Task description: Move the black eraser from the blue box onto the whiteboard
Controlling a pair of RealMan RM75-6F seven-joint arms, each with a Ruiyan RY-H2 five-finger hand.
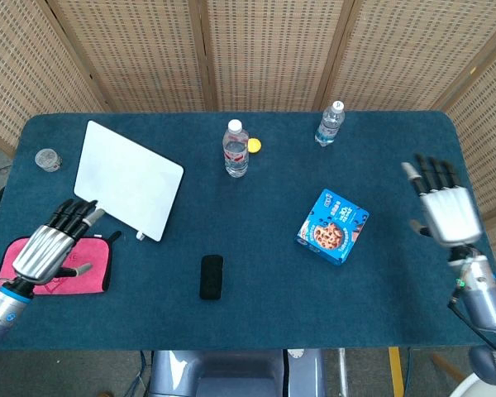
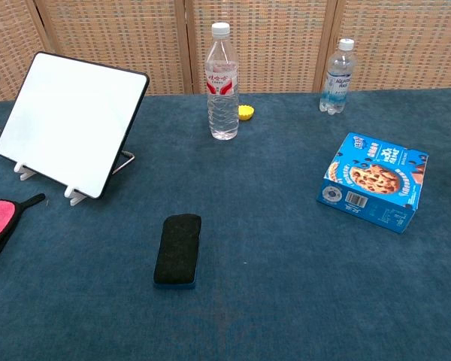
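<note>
The black eraser (image 1: pixel 211 276) (image 2: pixel 177 249) lies flat on the table cloth, between the whiteboard and the blue box. The whiteboard (image 1: pixel 127 179) (image 2: pixel 68 123) leans on its stand at the left. The blue cookie box (image 1: pixel 333 226) (image 2: pixel 373 190) sits to the right with nothing on it. My right hand (image 1: pixel 443 203) is far right near the table edge, fingers spread, holding nothing. My left hand (image 1: pixel 51 246) hovers over the pink cloth just left of the whiteboard's near corner, fingers extended, empty. Neither hand shows clearly in the chest view.
A pink cloth (image 1: pixel 62 265) lies at the front left. Two water bottles (image 1: pixel 236 150) (image 1: pixel 330 122) and a yellow cap (image 1: pixel 254 145) stand at the back. A small jar (image 1: pixel 47 158) sits at the far left. Wicker screens close off the back.
</note>
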